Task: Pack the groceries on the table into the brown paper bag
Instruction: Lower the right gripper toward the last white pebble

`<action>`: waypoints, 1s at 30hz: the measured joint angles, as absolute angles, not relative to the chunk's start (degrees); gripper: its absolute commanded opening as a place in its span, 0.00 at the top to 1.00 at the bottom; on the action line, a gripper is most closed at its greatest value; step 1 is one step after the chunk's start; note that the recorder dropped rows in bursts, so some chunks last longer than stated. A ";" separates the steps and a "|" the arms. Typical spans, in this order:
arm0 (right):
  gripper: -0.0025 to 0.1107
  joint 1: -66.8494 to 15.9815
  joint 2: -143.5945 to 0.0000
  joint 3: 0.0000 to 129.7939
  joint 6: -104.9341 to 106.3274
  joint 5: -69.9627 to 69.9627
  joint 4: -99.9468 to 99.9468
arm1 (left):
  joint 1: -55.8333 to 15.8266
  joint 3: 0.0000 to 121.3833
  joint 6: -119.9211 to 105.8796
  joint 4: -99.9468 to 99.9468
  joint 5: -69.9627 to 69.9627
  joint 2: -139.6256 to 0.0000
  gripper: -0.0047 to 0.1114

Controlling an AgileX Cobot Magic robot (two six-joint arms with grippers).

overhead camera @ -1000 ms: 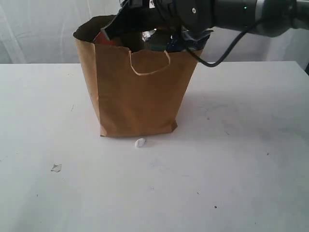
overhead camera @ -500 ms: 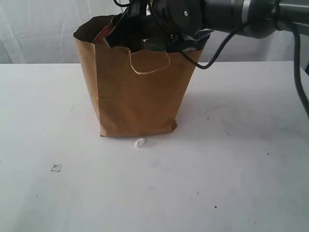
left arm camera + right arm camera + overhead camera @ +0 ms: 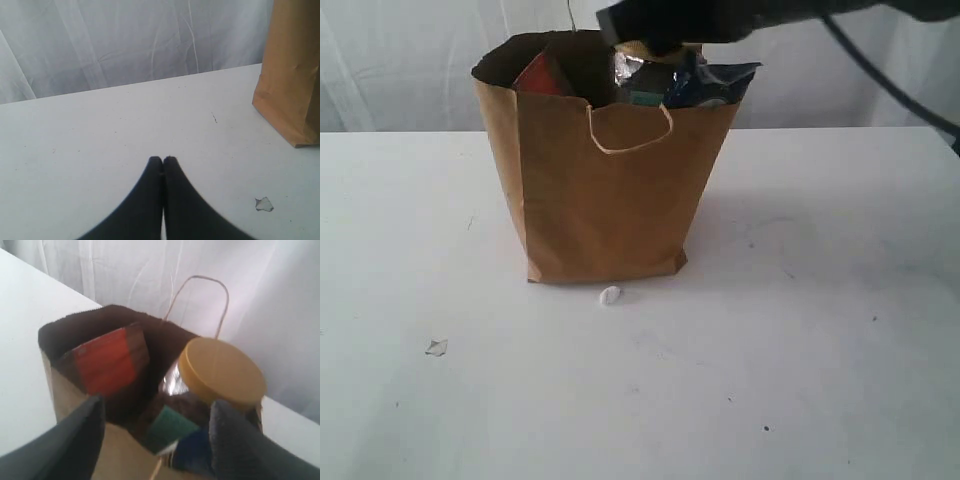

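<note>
right gripper hangs over the mouth of the brown paper bag, jaws spread wide, nothing between them, so released

gold-lidded jar stands upright inside the bag right under it, lid about level with the rim, close to the wall with the handle. my read: tall item, so it goes in standing, in the gap beside the rest

brown pouch with orange label is on end against the opposite side. blue and teal packaging is jammed in next to the jar, can't tell which item that is

bag is upright on the table, the contents look like they brace the walls

left gripper is clenched tip to tip, empty, high over the table off to the bag's side, clear of the work

outside the bag I see only white scraps, not groceries. can and bottle not visible, presumably deeper in. looks basically packed
</note>
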State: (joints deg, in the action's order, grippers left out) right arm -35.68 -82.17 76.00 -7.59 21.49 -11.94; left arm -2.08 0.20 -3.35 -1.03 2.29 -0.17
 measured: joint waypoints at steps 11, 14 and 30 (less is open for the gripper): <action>0.49 -35.64 -66.66 57.30 -12.99 34.37 -12.62 | -2.08 0.20 -3.35 -1.03 2.29 -0.17 0.96; 0.49 -35.64 -68.29 53.60 -13.72 34.05 -8.62 | -2.08 0.20 -3.35 -1.03 2.29 -0.17 0.96; 0.29 -38.83 -99.21 55.51 -13.94 17.35 -0.91 | -2.08 0.20 -3.35 -1.03 2.29 -0.17 0.96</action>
State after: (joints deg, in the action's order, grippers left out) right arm -38.83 -99.21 55.51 -13.94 17.35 -0.91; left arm -2.08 0.20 -3.35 -1.03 2.29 -0.17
